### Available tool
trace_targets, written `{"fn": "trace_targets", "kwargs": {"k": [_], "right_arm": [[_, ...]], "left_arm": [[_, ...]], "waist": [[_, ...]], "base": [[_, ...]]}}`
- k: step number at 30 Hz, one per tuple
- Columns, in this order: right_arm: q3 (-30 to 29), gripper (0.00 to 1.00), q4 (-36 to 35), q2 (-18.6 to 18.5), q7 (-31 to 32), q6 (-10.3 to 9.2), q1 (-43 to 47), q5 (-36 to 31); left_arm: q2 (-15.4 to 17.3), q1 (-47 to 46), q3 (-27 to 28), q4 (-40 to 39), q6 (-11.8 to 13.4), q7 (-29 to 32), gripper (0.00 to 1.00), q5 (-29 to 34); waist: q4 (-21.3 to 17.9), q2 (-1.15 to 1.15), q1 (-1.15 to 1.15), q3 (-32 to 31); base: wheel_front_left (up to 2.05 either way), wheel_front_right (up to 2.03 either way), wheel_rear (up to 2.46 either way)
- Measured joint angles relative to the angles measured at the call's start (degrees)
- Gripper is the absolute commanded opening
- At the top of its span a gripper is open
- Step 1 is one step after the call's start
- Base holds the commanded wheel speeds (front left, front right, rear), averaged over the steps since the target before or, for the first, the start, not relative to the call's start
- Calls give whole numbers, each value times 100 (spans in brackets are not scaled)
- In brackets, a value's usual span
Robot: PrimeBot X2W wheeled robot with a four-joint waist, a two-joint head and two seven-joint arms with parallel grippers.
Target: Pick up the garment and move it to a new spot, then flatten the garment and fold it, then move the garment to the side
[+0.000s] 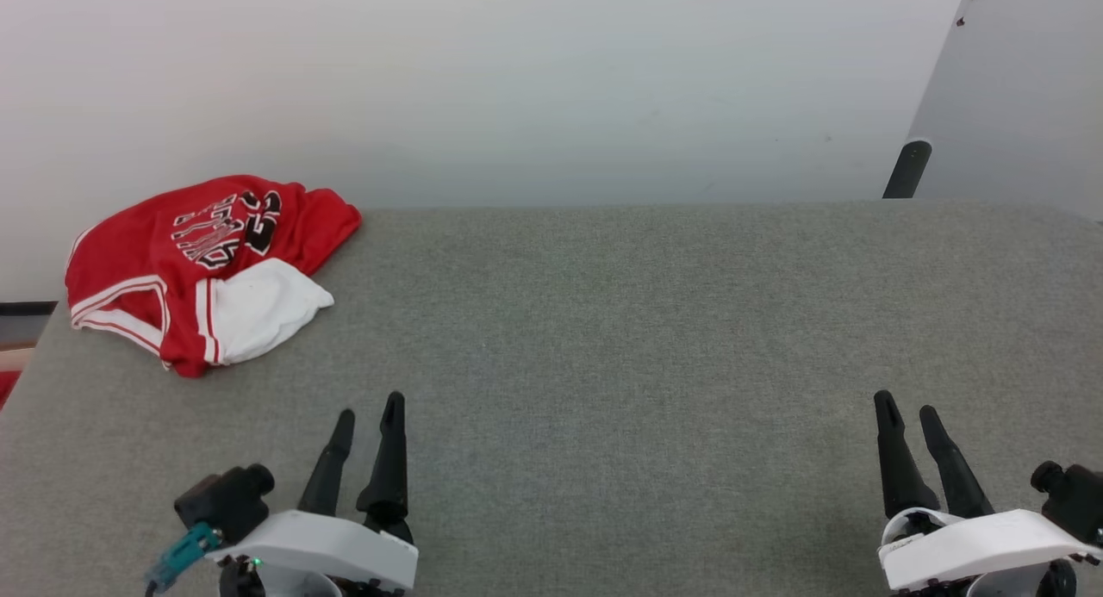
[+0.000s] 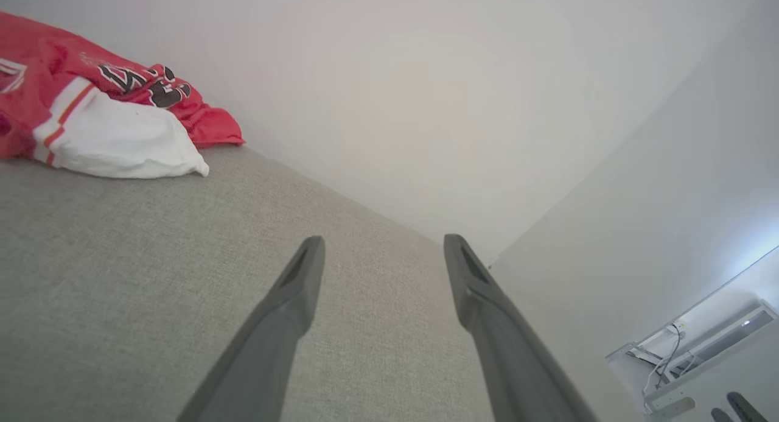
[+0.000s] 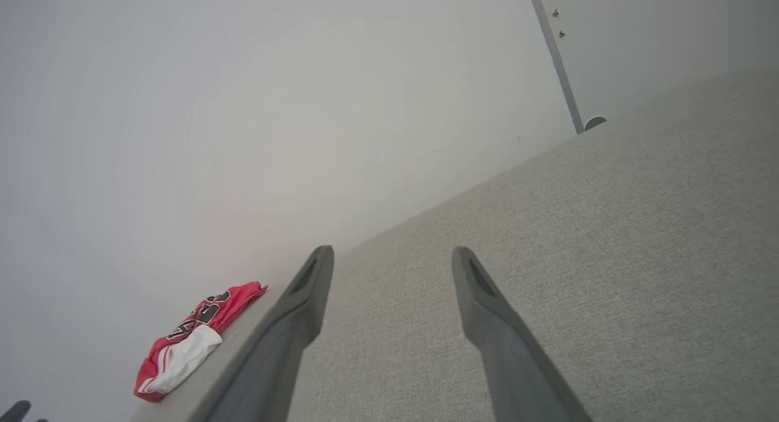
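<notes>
While both arms sit low at the near edge of the grey fabric-covered desk (image 1: 603, 338), the small red jersey shirt (image 1: 198, 270), with a white sleeve, red-and-white striped trim and black white-edged lettering, lies crumpled at the far left corner, bunched right up against the pale wall (image 1: 517, 80). Its white sleeve is flopped over on the near side, and the lettering is creased on top.

Look at the left gripper (image 1: 370, 407): its two long dark fingers stand apart and point toward the far edge, with only bare grey fabric between them. It grips nothing. The left wrist view (image 2: 383, 242) agrees, with a wide gap between the fingers and the red jersey shirt (image 2: 91, 117) ahead and off to the left, well apart from the tips.

Over on the other side, the right gripper (image 1: 906, 405) is spread open too and has nothing in its grasp (image 3: 392, 251). The red jersey shirt (image 3: 188, 343) is far across the desk from it. Neither gripper's tips touch the fabric surface. A dark round-topped post (image 1: 906, 171) stands behind the far right corner.
</notes>
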Motion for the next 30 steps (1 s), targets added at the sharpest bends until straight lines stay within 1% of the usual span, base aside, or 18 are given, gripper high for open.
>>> {"fn": "trace_targets", "kwargs": {"k": [8, 10, 13, 22, 30], "right_arm": [[-66, 100, -211, 21, 63, 0, 30, -1067], [-74, 100, -246, 23, 64, 0, 55, -1227], [-73, 100, -288, 24, 63, 0, 90, -1470], [-65, 100, -391, 25, 35, 0, 103, -1886], [-48, 100, -459, 25, -16, 0, 119, -2196]], "left_arm": [[-16, -20, 71, -37, -26, -100, 100, 1183], [-25, -21, 82, -46, -36, -138, 100, 1447], [-51, -24, 112, -92, -120, -156, 100, 1806], [-167, -16, 316, -111, -287, -271, 100, 2548], [-254, -12, 465, -101, -432, -350, 100, 3005]], "waist": [[9, 0, 0, -13], [11, 0, 0, -16], [11, 0, 0, -22], [8, 0, 0, -52], [9, 0, 0, -77]], "base": [[0, 0, 0], [0, 0, 0], [0, 0, 0], [0, 0, 0], [0, 0, 0]]}}
